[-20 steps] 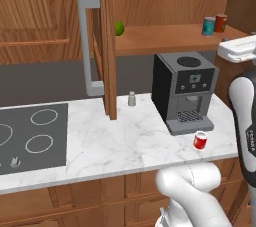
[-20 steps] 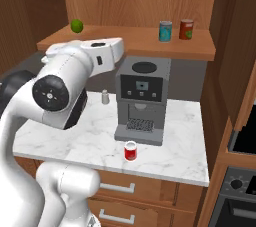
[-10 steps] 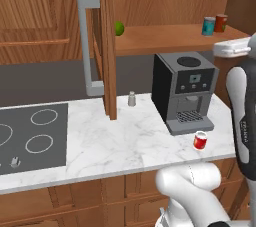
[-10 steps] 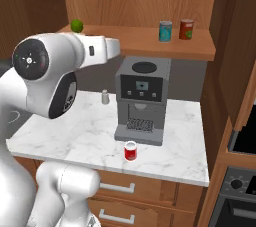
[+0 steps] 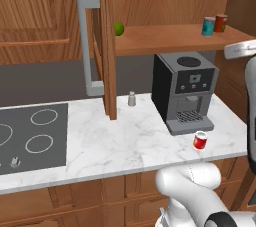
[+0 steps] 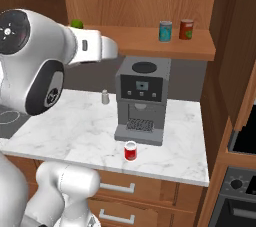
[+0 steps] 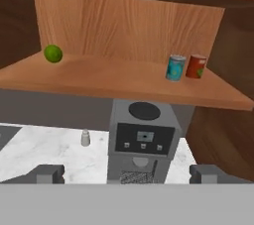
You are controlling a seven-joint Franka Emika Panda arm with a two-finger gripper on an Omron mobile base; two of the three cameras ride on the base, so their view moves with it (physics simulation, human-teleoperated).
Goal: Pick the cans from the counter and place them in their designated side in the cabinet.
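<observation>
Swinging higher and further right than a second ago, the arm is now carrying its hand (image 7: pixel 127 174) level with the cabinet (image 5: pixel 165 41), fingertips (image 7: pixel 48 173) spread fully wide and holding nothing.

Going left to right: the open door (image 5: pixel 106 46) is standing edge-on over the desk (image 5: pixel 120 141), a green lime (image 5: pixel 119 28) is sitting on the shelf's left end, a grey shaker (image 5: pixel 132 99) is standing beside the coffee machine (image 5: pixel 184 91), and the teal can (image 5: pixel 208 26) is already resting on the shelf's right side, just beside a darker red can (image 5: pixel 220 22).

The bright red can (image 5: pixel 200 141) is still waiting on the desk, in front of the machine's drip tray. Dropping toward it, the hand would be risking a knock against the machine, and a glancing finger could tip the can off the near edge.
</observation>
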